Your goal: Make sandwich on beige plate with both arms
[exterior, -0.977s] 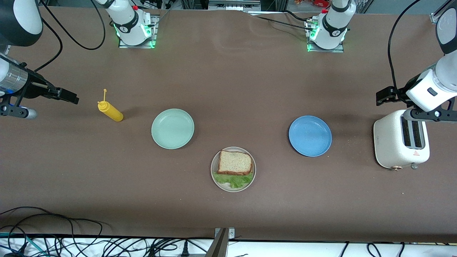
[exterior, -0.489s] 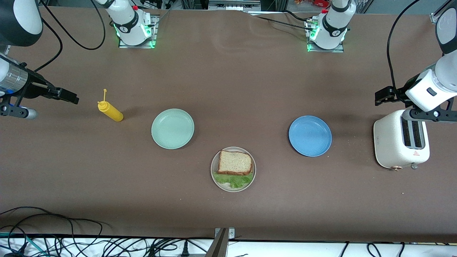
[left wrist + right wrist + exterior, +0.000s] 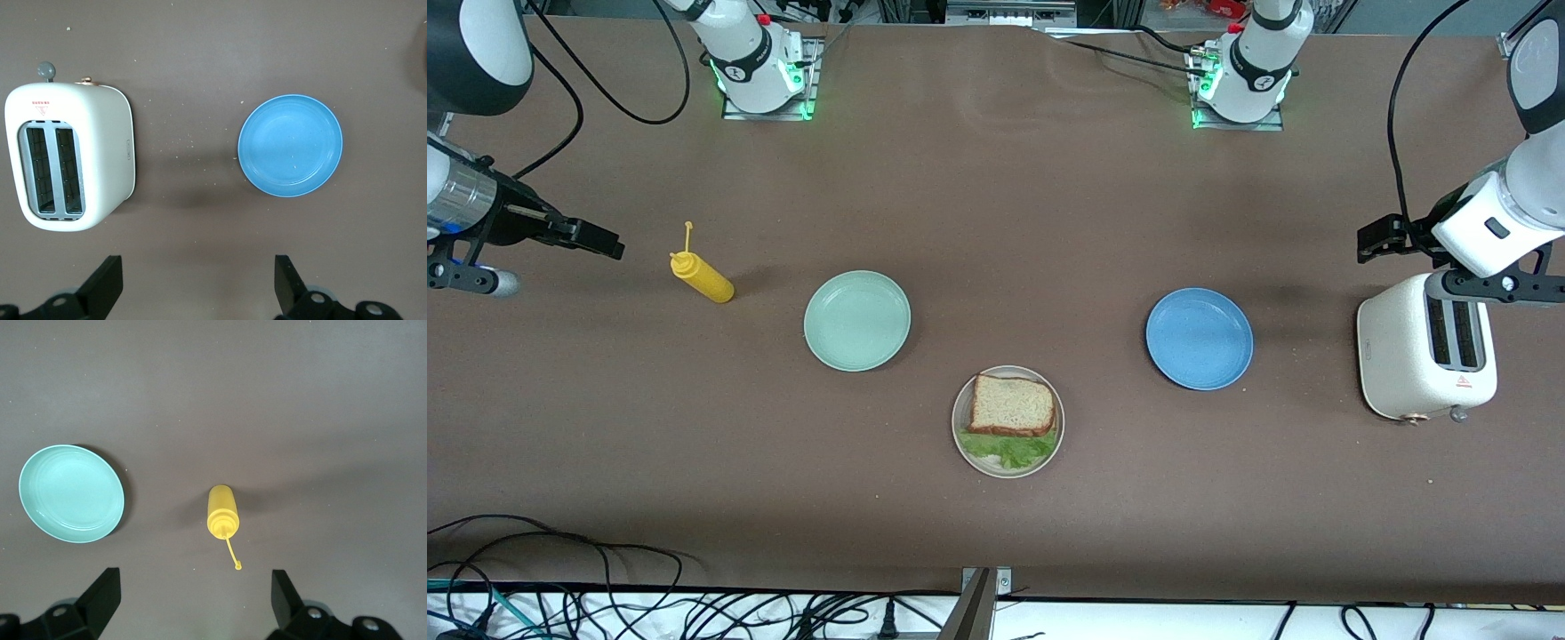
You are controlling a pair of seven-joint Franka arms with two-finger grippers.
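The sandwich (image 3: 1012, 407), speckled brown bread with a darker crust lying flat over ruffled green lettuce (image 3: 1009, 448) that sticks out toward the front camera, rests on the round beige plate (image 3: 960, 411) near the table's middle.

- Table (image 3: 996, 222): matt brown covering, faintly textured.
- Toaster (image 3: 1405, 356): cream shell, smooth, satin.
- Blue plate (image 3: 1199, 339), pale green plate (image 3: 857, 320): smooth, slight sheen.
- Yellow squeeze bottle (image 3: 704, 279): smooth plastic.
- Bread (image 3: 1012, 404): porous, speckled.
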